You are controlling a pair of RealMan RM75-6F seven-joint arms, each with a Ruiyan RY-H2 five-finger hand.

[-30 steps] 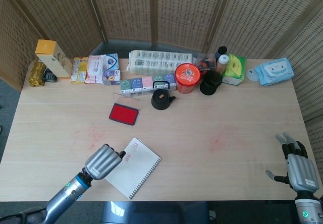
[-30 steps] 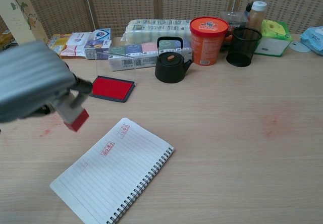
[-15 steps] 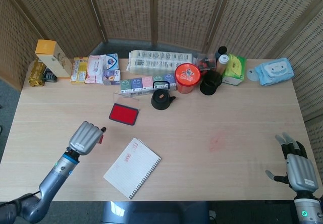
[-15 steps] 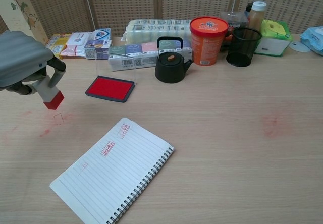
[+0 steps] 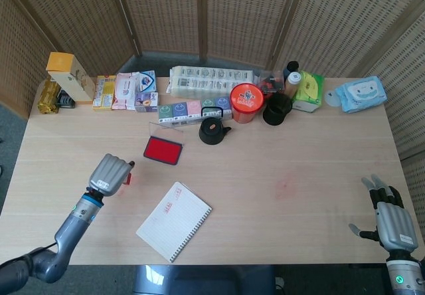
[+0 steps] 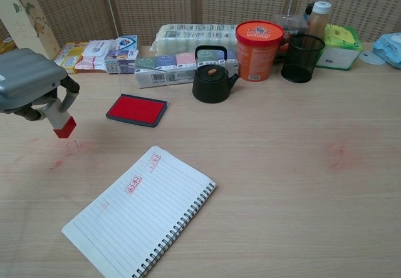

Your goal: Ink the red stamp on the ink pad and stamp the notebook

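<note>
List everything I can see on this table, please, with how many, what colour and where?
stamp: one, red-tipped, held above the table's left side
ink pad: one, red, lid open, left of centre
notebook: one, white, lined, bearing red stamp marks, near edge
kettle: one, black, centre back
tub: one, orange, beside the kettle
mesh cup: one, black, right of the tub
boxes and packets: several, mixed colours, along the back
left hand: grips the stamp
right hand: fingers apart, holds nothing, far right
</note>
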